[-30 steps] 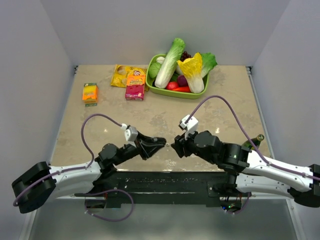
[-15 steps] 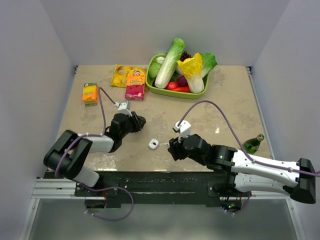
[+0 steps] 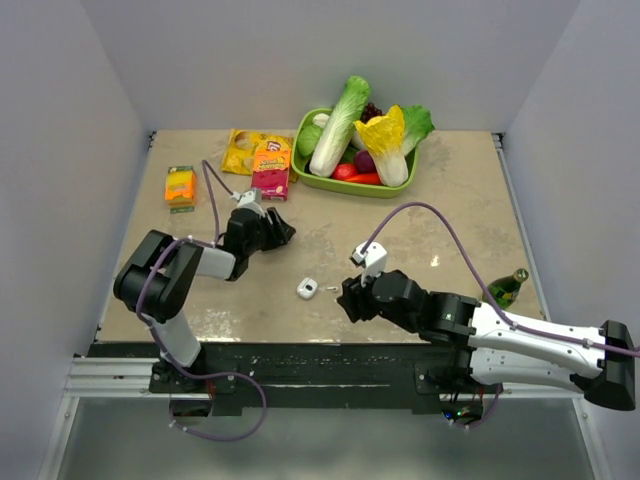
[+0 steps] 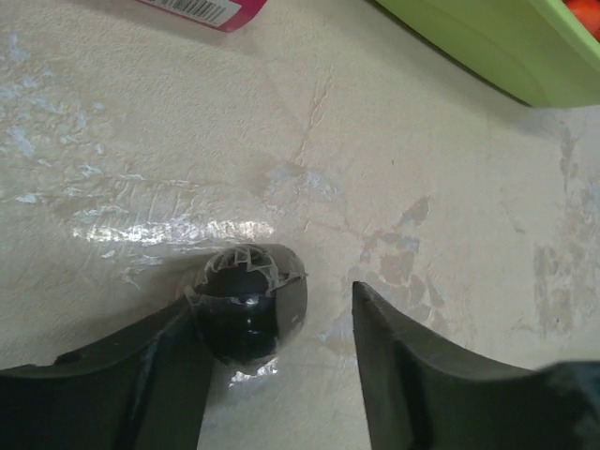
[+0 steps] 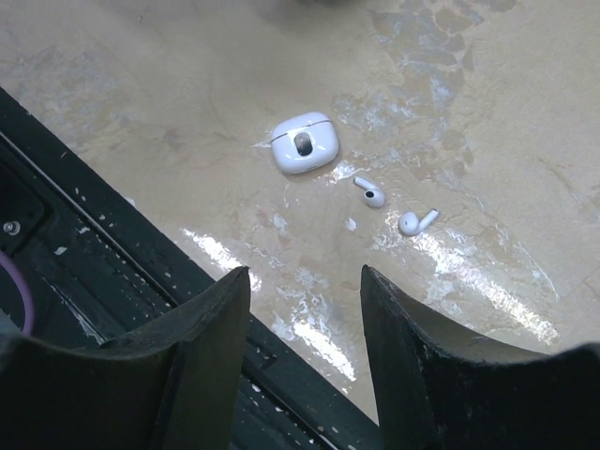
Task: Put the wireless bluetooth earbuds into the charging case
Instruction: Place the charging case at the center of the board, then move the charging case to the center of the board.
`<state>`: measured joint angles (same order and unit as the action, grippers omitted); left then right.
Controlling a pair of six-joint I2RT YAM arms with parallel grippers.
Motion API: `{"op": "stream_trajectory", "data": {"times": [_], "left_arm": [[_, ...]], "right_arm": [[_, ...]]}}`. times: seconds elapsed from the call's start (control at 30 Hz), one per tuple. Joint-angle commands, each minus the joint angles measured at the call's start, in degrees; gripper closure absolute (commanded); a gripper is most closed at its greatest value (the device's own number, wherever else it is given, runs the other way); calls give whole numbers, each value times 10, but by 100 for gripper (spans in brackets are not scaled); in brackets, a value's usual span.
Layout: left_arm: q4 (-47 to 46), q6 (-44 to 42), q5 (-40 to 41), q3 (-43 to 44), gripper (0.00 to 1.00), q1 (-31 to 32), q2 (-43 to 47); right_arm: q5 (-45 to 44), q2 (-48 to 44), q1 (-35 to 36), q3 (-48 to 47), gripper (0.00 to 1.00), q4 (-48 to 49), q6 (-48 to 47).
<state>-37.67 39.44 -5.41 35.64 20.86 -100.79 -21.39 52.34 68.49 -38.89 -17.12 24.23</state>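
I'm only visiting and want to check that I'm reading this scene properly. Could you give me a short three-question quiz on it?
1. True or false: both earbuds already sit inside the charging case.
2. The left fingers and right fingers both stand open. Which pair is nearer the case? A) left B) right C) equally near
3. What does the green tray hold?
Key: 1. False: both lie on the table beside the case. 2. B. 3. Vegetables.
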Motion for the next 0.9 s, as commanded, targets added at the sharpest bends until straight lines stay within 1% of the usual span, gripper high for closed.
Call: {"op": "stream_trajectory", "data": {"times": [0.0, 0.03, 0.17, 0.2, 0.27, 0.3, 0.4, 0.43, 0.5, 0.53, 0.57, 0.6, 0.63, 0.7, 0.77, 0.83, 0.87], "left_arm": [[96, -14, 52, 10, 15, -7, 49], [108, -15, 70, 6, 0, -7, 61], [172, -13, 123, -19, 0, -8, 134], [202, -12, 144, -22, 0, -8, 167], [226, -3, 161, -38, 0, -6, 206], [246, 2, 177, -43, 0, -5, 241], [302, 57, 229, -52, 0, 14, 288], [317, 87, 238, -52, 0, 27, 293], [360, 118, 278, -48, 0, 45, 298], [376, 145, 295, -43, 0, 70, 299], [403, 153, 315, -30, 0, 80, 297], [440, 163, 326, -22, 0, 87, 293], [465, 198, 338, -13, 0, 99, 293], [487, 212, 328, -2, 0, 102, 297], [477, 217, 304, -13, 0, 103, 320], [452, 216, 293, -28, 0, 104, 346], [413, 208, 276, -53, 0, 104, 379]], "right_arm": [[-10, -11, 0, 4, 46, 0, 5], [-12, -9, 0, 4, 46, -2, 5], [-24, -7, -1, 0, 46, -6, 6], [-28, -7, -1, -1, 46, -6, 6], [-52, -7, -1, 0, 46, -2, 13], [-65, -7, 0, 1, 46, -1, 17], [-115, 0, -1, 4, 46, 6, 43], [-127, 5, -1, 7, 46, 9, 50], [-159, 7, -1, 15, 45, 24, 69], [-169, 8, -1, 20, 44, 30, 75], [-179, 9, 0, 28, 44, 38, 95], [-189, 8, -1, 31, 35, 39, 103], [-203, 7, 0, 35, 31, 42, 110], [-213, 0, 0, 46, 21, 47, 129], [-224, -8, -1, 55, 17, 61, 126], [-224, -11, 0, 56, 16, 64, 114], [-218, -10, -1, 54, 16, 67, 105]]}}
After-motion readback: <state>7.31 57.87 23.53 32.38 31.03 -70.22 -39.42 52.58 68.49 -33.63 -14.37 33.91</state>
